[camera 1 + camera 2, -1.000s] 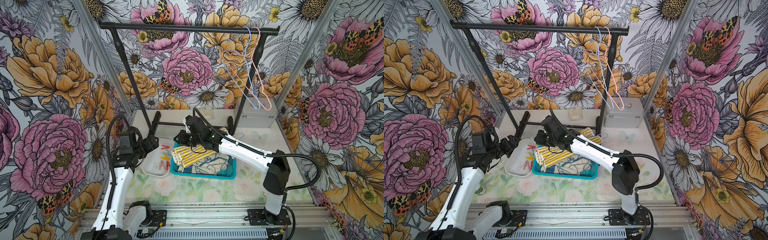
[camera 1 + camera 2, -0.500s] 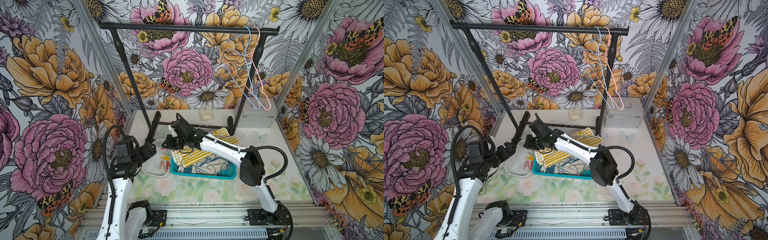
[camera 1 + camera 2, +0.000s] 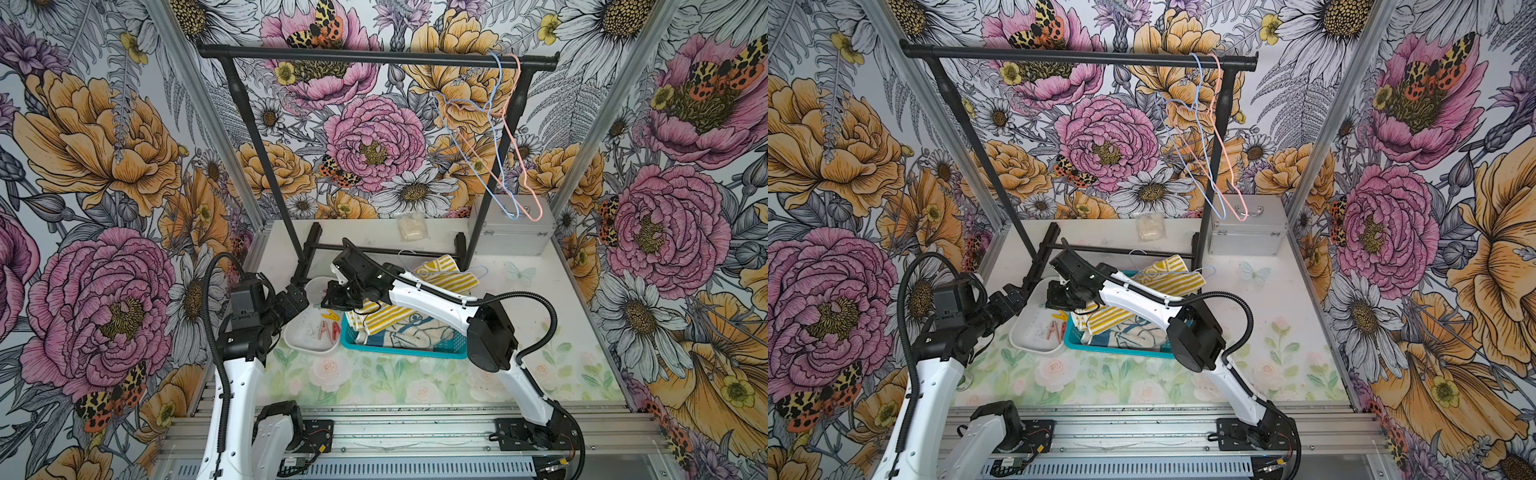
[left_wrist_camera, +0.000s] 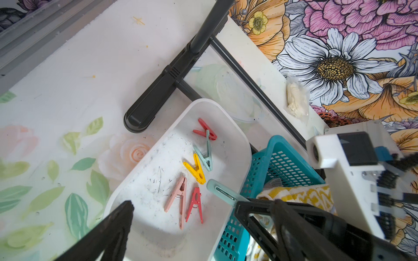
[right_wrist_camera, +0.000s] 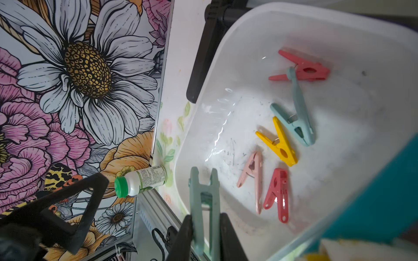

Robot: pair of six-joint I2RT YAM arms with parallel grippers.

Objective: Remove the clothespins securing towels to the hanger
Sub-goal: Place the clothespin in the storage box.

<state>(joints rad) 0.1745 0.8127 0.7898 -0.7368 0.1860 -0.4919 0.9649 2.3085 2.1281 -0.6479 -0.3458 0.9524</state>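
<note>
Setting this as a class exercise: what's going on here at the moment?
The right gripper pinches a mint green plastic clothespin above the white plastic tray, where five more coloured clothespins lie. The left gripper hangs open and empty by the tray. Striped and patterned terry towels fill the teal plastic basket.

mint clothespin (image 5: 204,198), gripped end hidden inside right hand (image 5: 205,218); towels (image 3: 388,320), partly covered by right arm (image 3: 432,297)
</note>
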